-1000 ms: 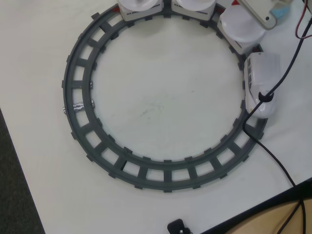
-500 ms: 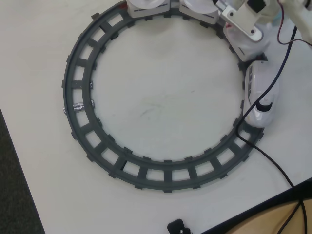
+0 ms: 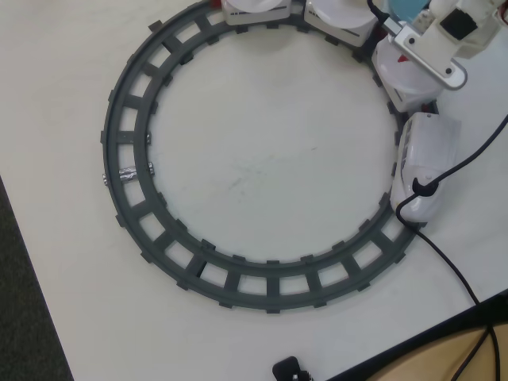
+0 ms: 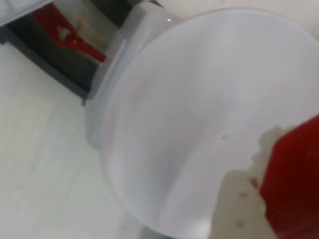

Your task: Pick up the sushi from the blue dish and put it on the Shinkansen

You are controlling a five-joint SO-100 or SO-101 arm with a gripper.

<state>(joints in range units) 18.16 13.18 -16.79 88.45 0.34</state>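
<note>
My gripper (image 3: 427,62) reaches in from the top right of the overhead view and hangs over the white plate (image 3: 395,73) of the car right behind the locomotive. In the wrist view, the red sushi (image 4: 294,184) sits against a pale finger (image 4: 239,204); the gripper (image 4: 265,167) is shut on it just above that white plate (image 4: 199,109). The Shinkansen (image 3: 425,163) stands on the right side of the dark grey track (image 3: 127,143), nose pointing down the picture. A sliver of the blue dish (image 3: 402,7) shows at the top edge, mostly hidden by the arm.
Two more cars with white plates (image 3: 341,12) follow along the top of the track. A black cable (image 3: 444,258) runs from the locomotive to the lower right. The table edge (image 3: 24,262) is at the left, and a small black object (image 3: 290,370) lies at the bottom.
The train has crept along the track, the locomotive moving down the right side. My gripper has come lower and further into view, over the first car's plate.
</note>
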